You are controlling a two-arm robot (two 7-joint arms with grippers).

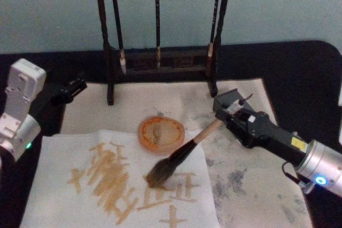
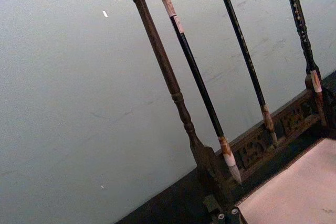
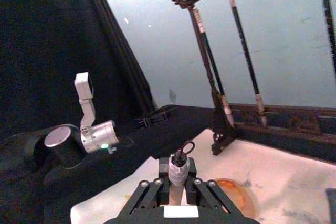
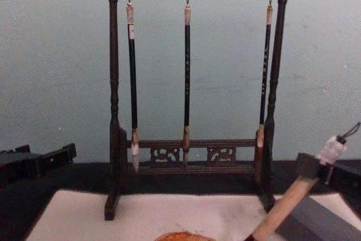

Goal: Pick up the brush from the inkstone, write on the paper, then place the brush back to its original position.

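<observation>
– where do we see the brush [image 1: 179, 157]?
– clamped by its upper handle in our right gripper [image 1: 228, 114], toward the tabletop's right edge. it slants down to the left, its bristles touching the paper [image 1: 51, 169] near the sheet's right edge, among tan strokes.
– and the inkstone [image 1: 162, 133]?
– mid-tabletop, at the paper's far edge, just behind the bristles. the handle passes just beside it.
– our left gripper [image 1: 71, 88]?
– parked over the tabletop's left edge, well apart from the brush.
– the rack [image 1: 160, 60]?
– upright along the far edge, with three thin brushes [image 4: 186, 77] hanging from it.
</observation>
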